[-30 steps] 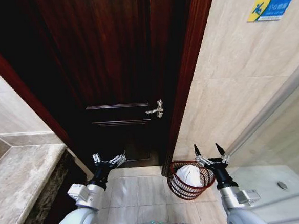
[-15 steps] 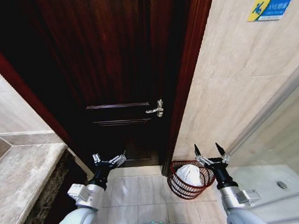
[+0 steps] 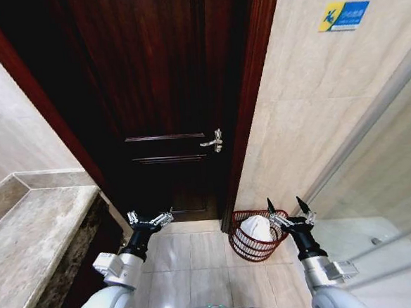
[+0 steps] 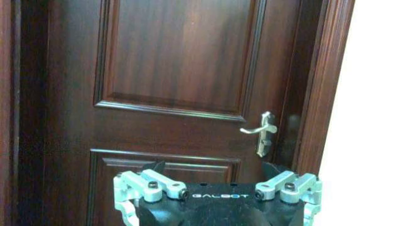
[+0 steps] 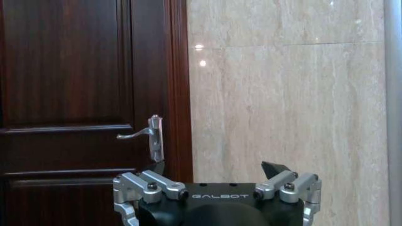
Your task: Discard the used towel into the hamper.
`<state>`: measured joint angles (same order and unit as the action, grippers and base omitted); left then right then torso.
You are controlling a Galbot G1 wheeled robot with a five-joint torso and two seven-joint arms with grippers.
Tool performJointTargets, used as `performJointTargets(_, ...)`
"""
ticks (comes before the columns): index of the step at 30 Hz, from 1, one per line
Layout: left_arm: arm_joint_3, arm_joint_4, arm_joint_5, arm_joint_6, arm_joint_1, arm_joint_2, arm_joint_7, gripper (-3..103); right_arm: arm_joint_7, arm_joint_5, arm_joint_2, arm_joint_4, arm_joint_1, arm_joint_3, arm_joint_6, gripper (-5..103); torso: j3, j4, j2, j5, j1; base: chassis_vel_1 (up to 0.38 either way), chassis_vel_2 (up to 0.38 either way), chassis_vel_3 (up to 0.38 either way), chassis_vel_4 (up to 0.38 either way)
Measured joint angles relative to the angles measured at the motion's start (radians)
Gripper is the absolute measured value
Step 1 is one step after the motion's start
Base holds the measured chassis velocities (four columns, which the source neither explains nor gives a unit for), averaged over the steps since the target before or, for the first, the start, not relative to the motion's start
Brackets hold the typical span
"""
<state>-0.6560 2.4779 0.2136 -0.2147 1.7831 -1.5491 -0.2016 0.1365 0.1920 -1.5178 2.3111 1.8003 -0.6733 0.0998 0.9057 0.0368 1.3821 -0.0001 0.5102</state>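
Observation:
The hamper point(image 3: 241, 244), a small reddish-brown openwork basket, stands on the floor by the door frame, against the tiled wall. The towel point(image 3: 255, 229), a white bundle, lies inside it and rises just above the rim. My right gripper point(image 3: 287, 209) is open and empty. It sits just right of the hamper's rim in the head view and faces the wall and door frame in the right wrist view point(image 5: 217, 168). My left gripper point(image 3: 151, 219) is open and empty too, low at the left, pointing at the door point(image 4: 217, 167).
A dark wooden door point(image 3: 166, 93) with a silver lever handle point(image 3: 214, 141) is shut straight ahead. A marble counter point(image 3: 28, 237) runs along the left. A glass shower partition point(image 3: 375, 156) slants across the right. Pale floor tiles point(image 3: 198, 257) lie between the arms.
The whole head view has shifted, so the camera moved: the door handle and hamper sit a little higher and the sign farther left in the picture. Both grippers hold the same open pose.

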Motion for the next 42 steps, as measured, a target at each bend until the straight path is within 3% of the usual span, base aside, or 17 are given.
performJointTargets(22,0.0,0.0,0.0,0.0,0.0,0.0,0.0,100,0.0,0.0,0.0,0.0,0.0,0.0,0.001,100,0.0,0.0,0.0,0.0,0.0,0.096,-0.106,-0.104,0.118)
performJointTargets(42,0.0,0.0,0.0,0.0,0.0,0.0,0.0,100,0.0,0.0,0.0,0.0,0.0,0.0,0.001,100,0.0,0.0001,0.0,0.0,0.0,0.023,-0.02,-0.017,0.02)
